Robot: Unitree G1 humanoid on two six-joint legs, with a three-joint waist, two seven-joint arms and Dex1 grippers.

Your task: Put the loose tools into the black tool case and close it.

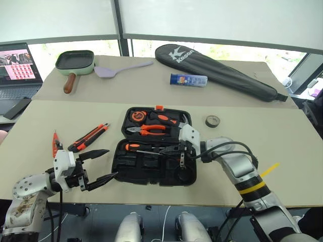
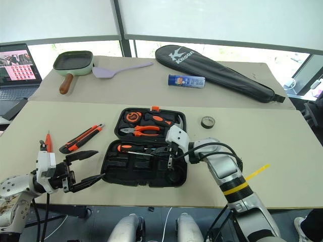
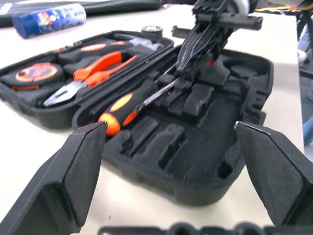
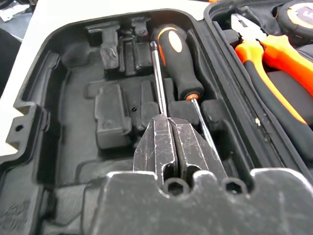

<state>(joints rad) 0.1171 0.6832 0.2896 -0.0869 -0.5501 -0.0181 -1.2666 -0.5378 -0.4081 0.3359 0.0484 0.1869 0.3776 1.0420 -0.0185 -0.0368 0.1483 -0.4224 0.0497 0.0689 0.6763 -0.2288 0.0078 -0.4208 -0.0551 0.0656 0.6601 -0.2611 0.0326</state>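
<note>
While poised over open black tool case (image 1: 151, 171) at table centre: right gripper (image 4: 173, 147) pressed together on screwdriver (image 4: 159, 83) shaft inside near half; left gripper (image 1: 98, 166) spread wide, empty, beside utility knife (image 1: 88, 137).

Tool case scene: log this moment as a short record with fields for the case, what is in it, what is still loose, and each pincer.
case: black tool case open on table
in case: pliers, screwdriver
loose, left of case: utility knife, tester pen
loose, right of case: tape roll
left pincer: open, empty, beside the case
right pincer: shut on a thin metal shaft, over the case's near half
</note>
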